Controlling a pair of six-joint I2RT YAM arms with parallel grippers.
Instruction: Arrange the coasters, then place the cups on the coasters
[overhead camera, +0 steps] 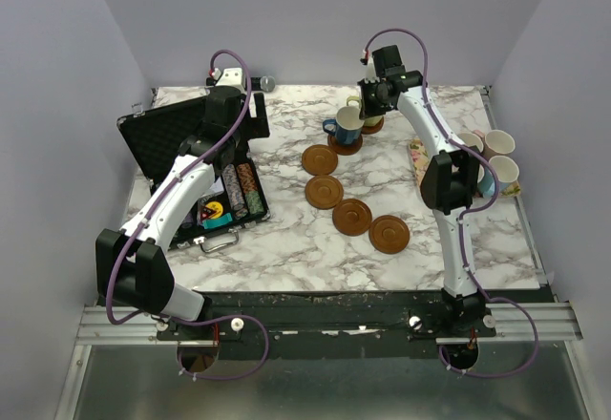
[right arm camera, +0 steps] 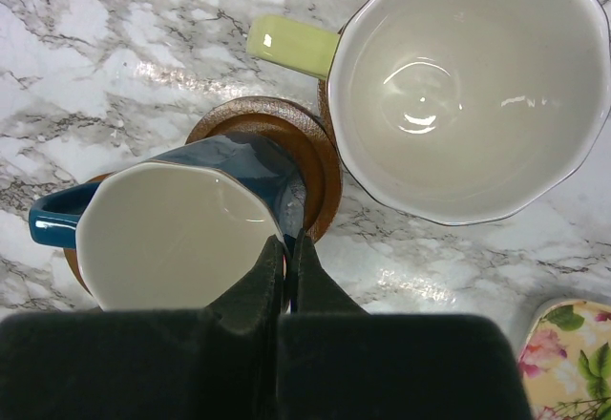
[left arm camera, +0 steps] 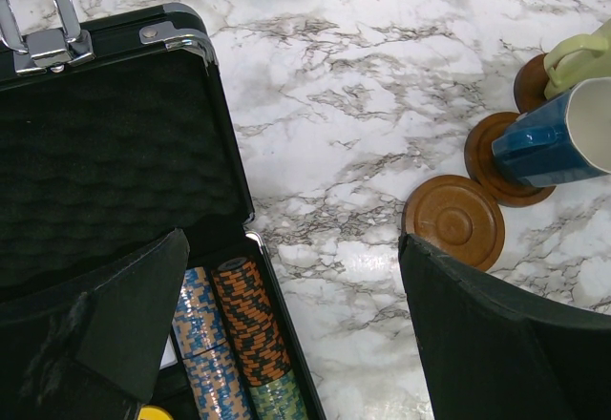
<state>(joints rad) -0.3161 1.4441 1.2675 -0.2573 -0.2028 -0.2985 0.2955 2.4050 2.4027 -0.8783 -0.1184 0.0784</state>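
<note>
**mugwatcher:** Two down. The blue cup (right arm camera: 172, 229) sits on its coaster (right arm camera: 258, 119) at the far middle of the table (overhead camera: 286, 239). The yellow-green cup (right arm camera: 468, 86) is just beside it on the next coaster, a bit farther back and to the right. Four bare coasters (overhead camera: 324, 191) run in a diagonal from there toward the near right. The remaining cups (overhead camera: 499, 141) are bunched on the floral tray (right arm camera: 568, 353) at the right edge.

**benchrat:** What's the right gripper (right arm camera: 284, 253) doing? It looks parked right on the blue one.

**mugwatcher:** Its fingers are pinched together with the blue cup's thin wall between them. The tips are down at the blue cup's right wall.

**benchrat:** That's the bit I'd worry about. If the arm swings sideways before lifting out, those closed fingers could shove the blue cup off its coaster or knock it into the yellow-green one.

**mugwatcher:** Agreed, I'd open the fingers, then go straight up first. Also, the right arm's elbow hangs close over the tray cups, so a sloppy reach back could bump them.

**benchrat:** And the left gripper (left arm camera: 291, 248)?

**mugwatcher:** It's spread wide and holding nothing, hovering at the edge of the open poker chip case (left arm camera: 115, 153) on the left, well apart from the cups.
</note>
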